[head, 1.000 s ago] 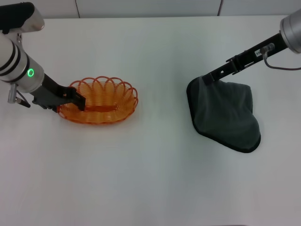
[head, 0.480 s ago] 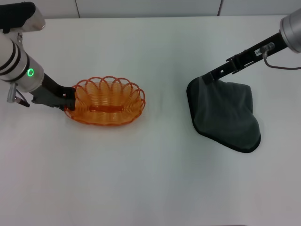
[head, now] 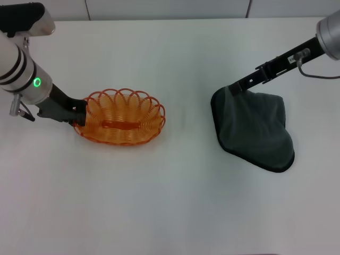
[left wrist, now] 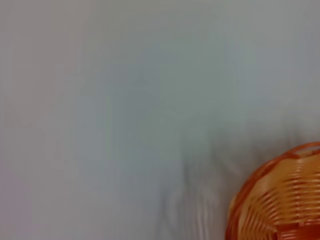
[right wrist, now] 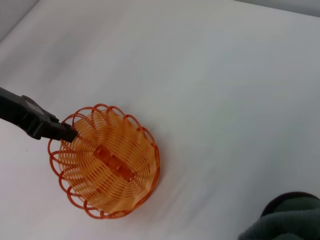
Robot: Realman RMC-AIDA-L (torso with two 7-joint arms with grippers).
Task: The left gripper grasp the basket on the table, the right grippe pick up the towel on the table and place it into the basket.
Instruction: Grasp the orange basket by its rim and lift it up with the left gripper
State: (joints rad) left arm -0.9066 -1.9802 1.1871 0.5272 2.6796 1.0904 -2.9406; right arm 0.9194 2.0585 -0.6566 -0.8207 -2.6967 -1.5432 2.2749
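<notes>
Left gripper (head: 78,113) was clamped on the basket (head: 123,116) rim, right gripper (head: 232,88) pinched the towel (head: 255,130) corner; lift toward basket judged next

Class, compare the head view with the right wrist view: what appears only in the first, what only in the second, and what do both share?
Only the head view shows the right gripper at the towel's edge, and the whole towel. Only the right wrist view shows the basket looking nearly round. Both show the left gripper at the basket's rim, and the white table.
</notes>
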